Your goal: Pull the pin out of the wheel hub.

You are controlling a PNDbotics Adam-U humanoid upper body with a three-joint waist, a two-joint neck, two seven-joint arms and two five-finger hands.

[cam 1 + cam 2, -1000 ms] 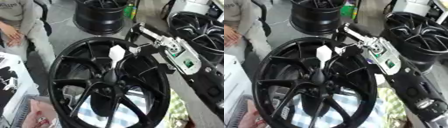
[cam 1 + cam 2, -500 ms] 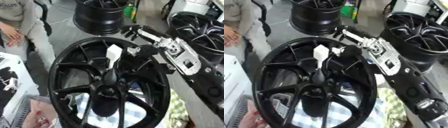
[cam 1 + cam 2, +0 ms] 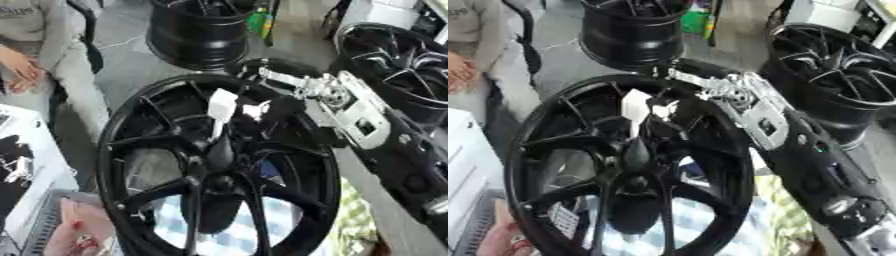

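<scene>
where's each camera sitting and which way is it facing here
Left eye view: in the robot's head, looking down at the black wheel hub; the right arm enters from the right, its right hand at a white pin.
Right eye view: beside it, aimed the same way, showing more of the right arm.
Both share hub, pin and hand; no left hand shows.
</scene>
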